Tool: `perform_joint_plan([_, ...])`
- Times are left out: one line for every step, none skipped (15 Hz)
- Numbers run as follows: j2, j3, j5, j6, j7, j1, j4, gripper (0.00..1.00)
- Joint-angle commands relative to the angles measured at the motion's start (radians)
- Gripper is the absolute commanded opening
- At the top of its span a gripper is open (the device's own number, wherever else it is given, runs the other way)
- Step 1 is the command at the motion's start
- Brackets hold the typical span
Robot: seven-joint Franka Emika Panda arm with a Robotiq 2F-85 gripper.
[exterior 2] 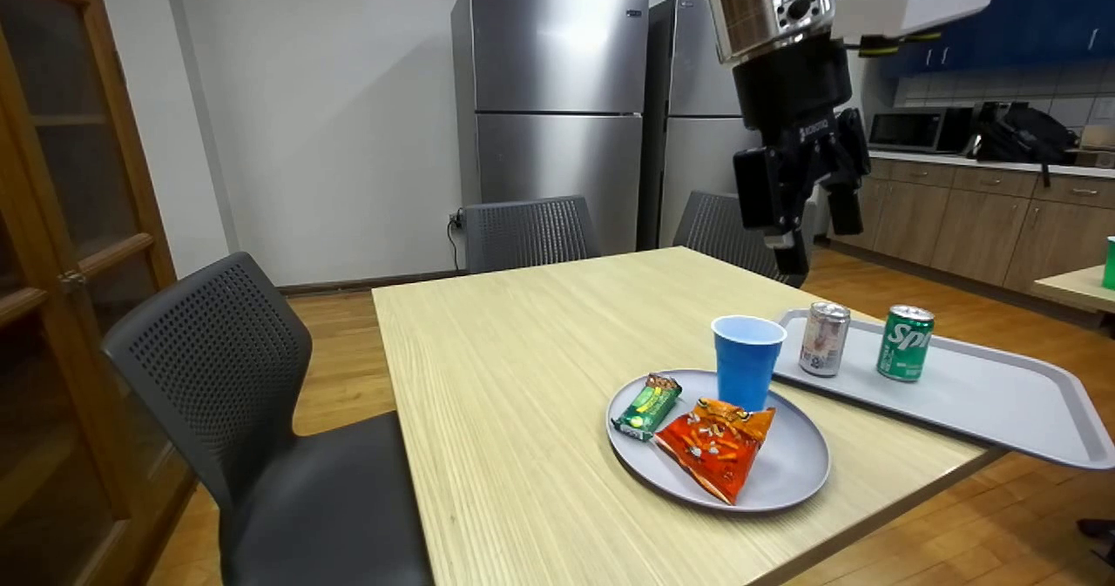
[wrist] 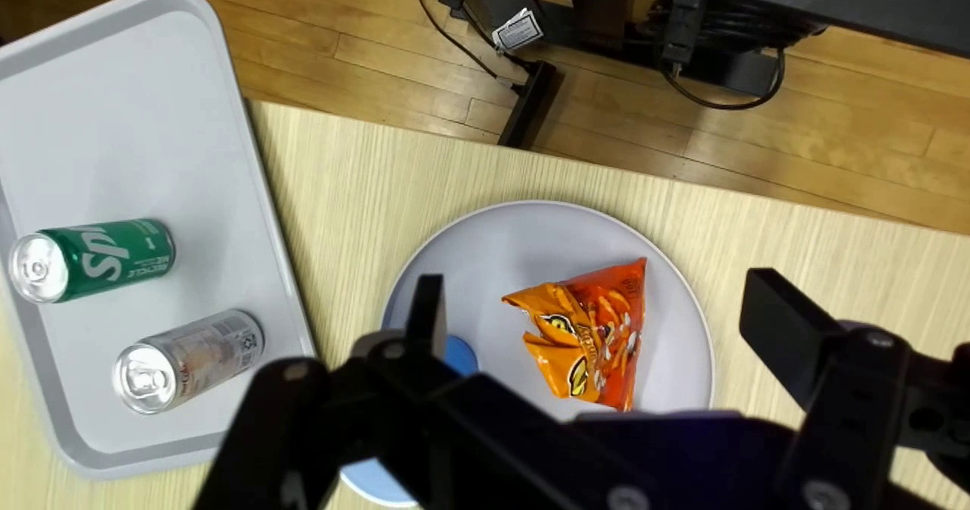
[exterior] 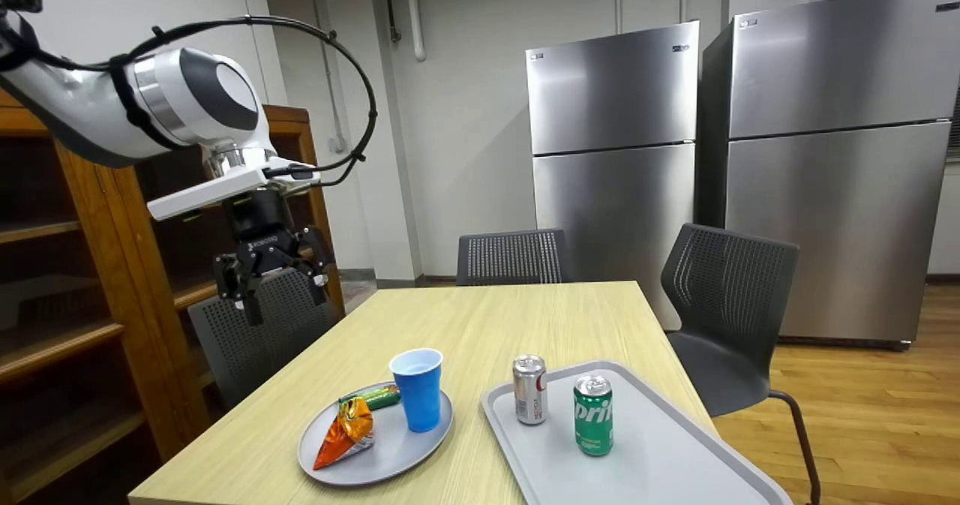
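Green can (wrist: 121,258): is standing upright on the tray (exterior: 667,437), its big white letters reading "Spr" in the wrist view before curving out of sight.
Silver can (exterior: 530,391): is standing upright near the green can, apart from it on the same tray, showing red markings and print too small to read.
Snack bag (wrist: 599,336): is lying on the plate (exterior: 409,452), its orange and red face showing printed yellow eyes; the lettering is too blurred to read.
Bar (exterior 2: 647,407): is lying on the plate beside the snack bag, its green wrapper bearing print too small to make out.
Blue cup (exterior: 418,392): is standing upright on the plate, just beside the snack bag.
Tool (exterior: 286,301): is carrying the white word "ROBOTIQ" on its black body.
Tool opening: fingers (wrist: 788,336) are spreading wide apart, released, with only air between them.
Tool position: is hanging above the height of the table (exterior 2: 523,394), touching nothing; in the wrist view the snack bag is showing between the fingers, lower down.
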State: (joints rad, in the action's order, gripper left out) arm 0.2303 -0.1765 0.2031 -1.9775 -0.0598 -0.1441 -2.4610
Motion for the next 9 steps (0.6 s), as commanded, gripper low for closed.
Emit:
perform_joint_plan([-0.077,0.009,0.04,-0.063,0.018,0.008,0.027,1.0])
perform_joint_plan([-0.089,0.015,0.034,-0.057,0.029,0.007,0.036,1.0])
perform_joint_plan([-0.057,0.01,0.018,-0.053,0.002,0.0,0.006,1.0])
perform_joint_plan([-0.07,0.013,0.019,-0.057,0.004,0.0,0.01,1.0])
perform_joint_plan([-0.08,0.015,0.019,-0.058,0.005,0.0,0.014,1.0])
perform_joint_plan([-0.084,0.016,0.019,-0.059,0.006,0.001,0.017,1.0])
perform_joint_plan([-0.085,0.017,0.019,-0.059,0.006,0.001,0.019,1.0])
perform_joint_plan([-0.085,0.017,0.019,-0.059,0.006,0.001,0.02,1.0])
perform_joint_plan([-0.085,0.017,0.019,-0.059,0.006,0.001,0.021,1.0])
